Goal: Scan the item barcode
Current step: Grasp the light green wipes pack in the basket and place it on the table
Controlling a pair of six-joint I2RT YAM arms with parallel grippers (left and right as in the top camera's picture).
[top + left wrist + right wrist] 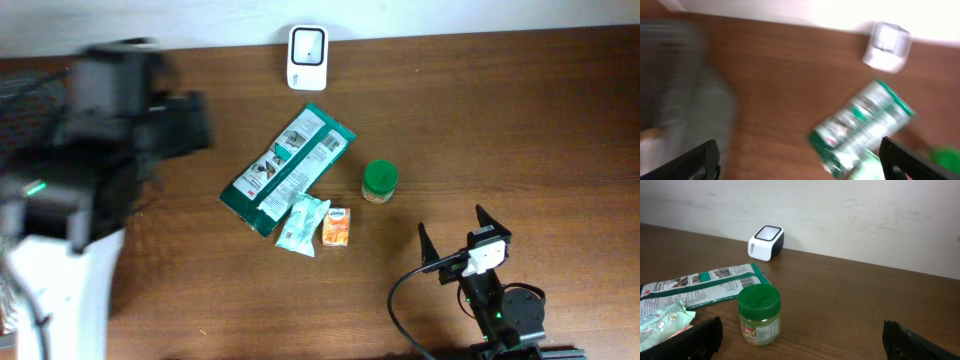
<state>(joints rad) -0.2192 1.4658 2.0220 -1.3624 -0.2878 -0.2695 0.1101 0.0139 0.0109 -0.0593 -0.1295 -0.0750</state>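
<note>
Since neither tool holds anything yet, we weigh the items first; which one is meant we cannot tell. The pouch [288, 170] lies flat at the middle of the counter [500, 120]. We judge it light, soft and slick, best pinched at a short end so that its print hangs in view. At its near end the packet [303, 222] looks equally limp, and the carton [337, 227] beside that looks small and easy to crush. The jar [759, 315] stands upright to their right, apart from them. We judge it rigid and round, best taken across the body below the lid, label turned outward. The scanner [307, 57] sits at the far edge, just beyond the pouch's far end.

The left arm [100, 110] shows as a blur at the left edge, with the left tool [800, 162] spread wide above bare wood, pouch and scanner ahead of it. The right arm [505, 310] crouches low at the near edge, with the right tool [455, 235] gaping wide and aimed past the jar toward the scanner.
</note>
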